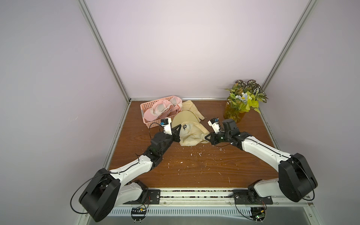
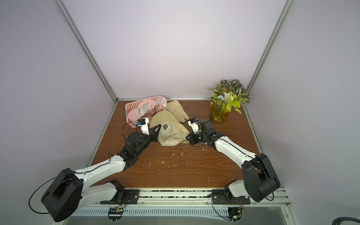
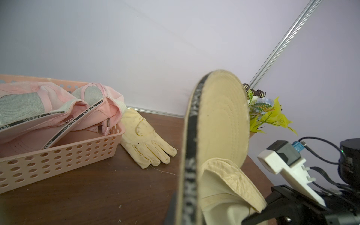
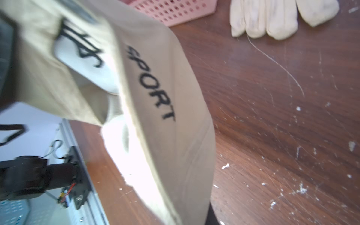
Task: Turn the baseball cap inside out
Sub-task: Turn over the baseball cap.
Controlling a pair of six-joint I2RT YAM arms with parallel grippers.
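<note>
- The cream fabric baseball cap [image 1: 190, 134] is toward the back of the brown wooden table [image 1: 194, 167], stretched between the two arms. In both top views its crown shows a black embroidered mark.
- The left end effector [image 1: 179, 134] is clenched on the cap's side next to the brim. In the left wrist view the stiff brim stands up on edge, with a black lettered band along it.
- The right end effector [image 1: 207, 137] is clenched on the opposite edge of the crown. In the right wrist view, cloth printed "SPORT" hangs over the table.
- A pink perforated plastic basket [image 1: 145, 106] holding pink caps [image 1: 161, 109] sits just behind the left end effector.
- A pale yellow fabric glove [image 1: 194, 109] lies flat beside the basket, behind the brim.
- An amber glass vase of artificial leaves [image 1: 233, 115] stands near the far right corner.
- White crumbs [image 1: 199, 154] are scattered in front of the cap.
</note>
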